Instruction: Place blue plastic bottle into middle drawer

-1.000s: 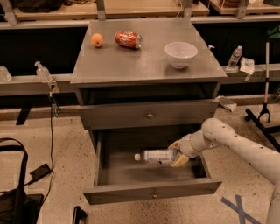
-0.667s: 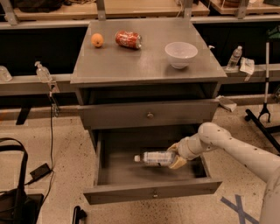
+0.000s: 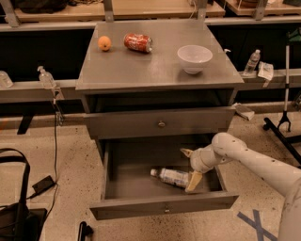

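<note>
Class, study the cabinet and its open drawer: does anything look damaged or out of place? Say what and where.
The red can on the cabinet top lies on its side and looks dented. The blue plastic bottle lies flat in the middle drawer, at the open pincer; that fits the task.

floor (image 3: 70, 160) speckled terrazzo | wooden bench (image 3: 155, 7) behind | blue tape (image 3: 254, 221) right
</note>
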Motion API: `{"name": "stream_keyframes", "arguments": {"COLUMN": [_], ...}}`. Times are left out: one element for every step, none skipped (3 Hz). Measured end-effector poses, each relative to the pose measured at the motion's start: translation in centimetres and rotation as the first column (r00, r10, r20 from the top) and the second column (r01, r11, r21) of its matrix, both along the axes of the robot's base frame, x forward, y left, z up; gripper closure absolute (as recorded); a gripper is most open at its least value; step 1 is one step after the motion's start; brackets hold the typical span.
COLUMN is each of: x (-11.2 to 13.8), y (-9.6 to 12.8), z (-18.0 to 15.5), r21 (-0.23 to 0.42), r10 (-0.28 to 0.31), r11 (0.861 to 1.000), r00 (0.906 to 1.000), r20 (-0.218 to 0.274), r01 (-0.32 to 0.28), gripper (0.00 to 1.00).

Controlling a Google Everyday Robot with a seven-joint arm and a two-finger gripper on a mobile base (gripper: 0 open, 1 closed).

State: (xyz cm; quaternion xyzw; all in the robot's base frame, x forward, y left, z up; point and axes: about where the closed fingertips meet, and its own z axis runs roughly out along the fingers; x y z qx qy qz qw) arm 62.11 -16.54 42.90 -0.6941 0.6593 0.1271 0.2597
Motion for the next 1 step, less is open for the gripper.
{"name": "stream_keyframes", "arguments": {"x": [0.00], "y": [0.01], "z": [-0.01], "r21": [0.000], "r10": [0.000], "r11": [1.000], "r00": [1.0000], "r20": [0.000], "r01": [0.000], "gripper": [0.00]}}
